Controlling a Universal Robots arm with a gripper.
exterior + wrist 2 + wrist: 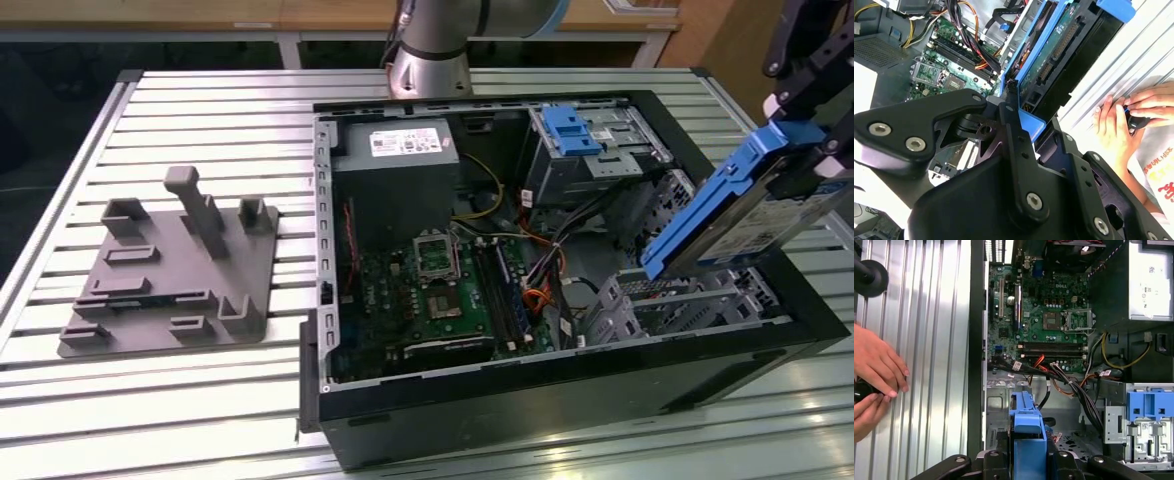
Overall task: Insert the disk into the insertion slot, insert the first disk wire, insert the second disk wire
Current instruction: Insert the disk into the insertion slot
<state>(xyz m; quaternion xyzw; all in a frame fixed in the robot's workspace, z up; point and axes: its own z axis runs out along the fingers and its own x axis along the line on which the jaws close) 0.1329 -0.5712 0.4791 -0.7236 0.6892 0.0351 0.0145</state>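
Note:
My gripper is shut on the disk, a silver drive in a bright blue bracket. It holds the disk tilted in the air over the case's corner at the exterior view's right. The insertion slot, a grey perforated cage, lies just below the disk's lower end, apart from it. In the second wrist view the disk shows its connector edge beyond my black fingers. In the first wrist view the blue bracket stands between the jaws of the gripper. Loose black and orange wires lie beside the bay.
The open computer case holds a motherboard, a power supply and a taller cage with a blue latch. A grey fixture plate sits at the exterior view's left. A person's hands rest on the slatted table.

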